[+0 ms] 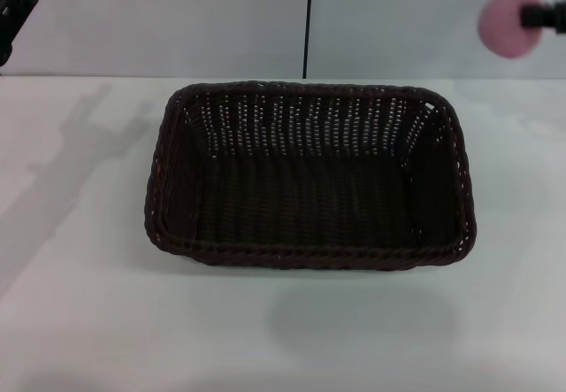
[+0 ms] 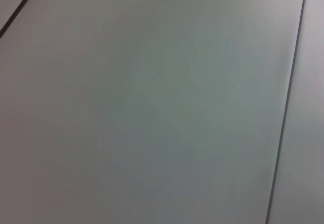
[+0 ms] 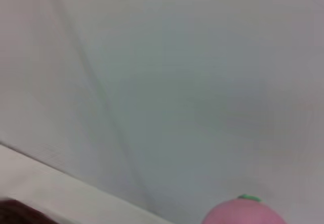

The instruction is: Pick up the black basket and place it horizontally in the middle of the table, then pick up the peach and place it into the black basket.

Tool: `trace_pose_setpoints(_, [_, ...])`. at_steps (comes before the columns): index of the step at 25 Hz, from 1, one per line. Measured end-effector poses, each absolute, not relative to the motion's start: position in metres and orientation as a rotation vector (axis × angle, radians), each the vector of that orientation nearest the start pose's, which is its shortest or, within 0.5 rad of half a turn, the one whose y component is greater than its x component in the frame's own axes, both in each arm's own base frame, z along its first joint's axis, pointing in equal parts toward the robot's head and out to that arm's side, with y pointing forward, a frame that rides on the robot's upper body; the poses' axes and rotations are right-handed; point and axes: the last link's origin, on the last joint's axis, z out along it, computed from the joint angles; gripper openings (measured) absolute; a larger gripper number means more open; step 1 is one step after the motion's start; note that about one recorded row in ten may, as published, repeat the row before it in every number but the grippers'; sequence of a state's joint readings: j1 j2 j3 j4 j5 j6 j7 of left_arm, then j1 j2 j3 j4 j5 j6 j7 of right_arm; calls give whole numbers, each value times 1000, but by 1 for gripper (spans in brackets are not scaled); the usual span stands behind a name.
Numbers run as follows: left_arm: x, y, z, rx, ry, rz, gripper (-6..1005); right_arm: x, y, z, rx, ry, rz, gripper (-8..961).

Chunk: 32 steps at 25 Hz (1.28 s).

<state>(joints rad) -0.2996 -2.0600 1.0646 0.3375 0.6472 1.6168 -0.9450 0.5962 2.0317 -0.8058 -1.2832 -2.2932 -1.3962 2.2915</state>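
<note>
The black basket (image 1: 309,175) lies lengthwise across the middle of the white table (image 1: 71,303), open side up and empty. My right gripper (image 1: 529,15) is at the top right of the head view, shut on the pink peach (image 1: 508,22), holding it high above the table, beyond the basket's right end. The peach's top with a green spot also shows in the right wrist view (image 3: 245,214), and a dark corner of the basket (image 3: 17,213) too. My left gripper (image 1: 13,7) is raised at the top left, away from the basket.
A pale wall with a dark vertical seam (image 1: 308,20) stands behind the table. The left wrist view shows only wall panels with seams (image 2: 286,107). White tabletop lies on all sides of the basket.
</note>
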Motion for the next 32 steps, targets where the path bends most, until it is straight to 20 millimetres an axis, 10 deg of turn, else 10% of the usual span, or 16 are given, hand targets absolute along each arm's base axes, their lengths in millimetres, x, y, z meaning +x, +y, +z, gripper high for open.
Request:
trace_pose_setpoints(13, [-296, 290, 54, -1701, -540, -1449, 838, 137, 386, 62, -2780, 804, 477, 89])
trace_pose_setpoints(27, [-295, 291, 54, -1703, -538, -1451, 837, 151, 384, 67, -2746, 827, 516, 443])
trace_pose_setpoints(32, [-298, 290, 56, -1687, -541, -1446, 837, 179, 371, 89, -2584, 753, 855, 528])
